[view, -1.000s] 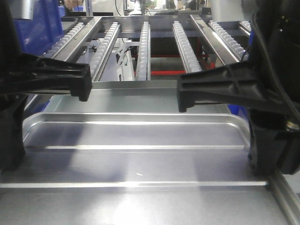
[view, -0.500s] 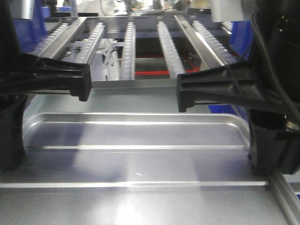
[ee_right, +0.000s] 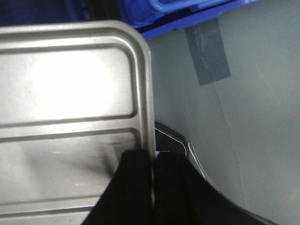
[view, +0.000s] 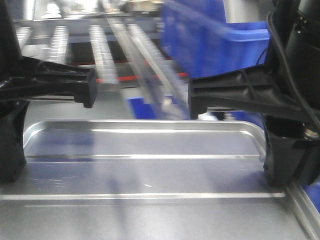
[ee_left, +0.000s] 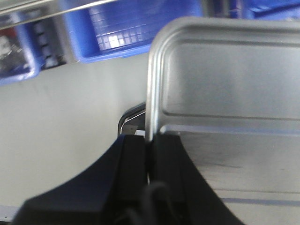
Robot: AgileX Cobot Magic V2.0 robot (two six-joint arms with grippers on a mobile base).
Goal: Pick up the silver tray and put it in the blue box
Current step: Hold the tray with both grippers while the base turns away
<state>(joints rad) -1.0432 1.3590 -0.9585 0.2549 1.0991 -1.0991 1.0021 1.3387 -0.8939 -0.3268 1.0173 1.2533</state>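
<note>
The wide shallow silver metal tray (view: 145,165) lies level across the near part of the front view, carried by its two short ends. Its sunken centre panel is bare shiny metal crossed by two long straight ridges. The left end effector (ee_left: 151,154) has its black fingers pressed together on the tray's left rim. The right end effector (ee_right: 153,173) pinches the right rim in the same way. In both wrist views the tray hangs over a pale grey floor (ee_left: 61,131), clear of it. On the right side, a strip of grey tape (ee_right: 208,51) is stuck to that floor.

The large bright-blue plastic box (view: 220,45) stands beyond the tray's far right corner, apart from it. Its inside is hidden from the front view. To the far left run blurred grey roller conveyor lanes (view: 102,50).

The left wrist view shows a blue plastic crate with a gridded bottom (ee_left: 126,28) past the tray's far left corner. Whether this is the same box cannot be told.
</note>
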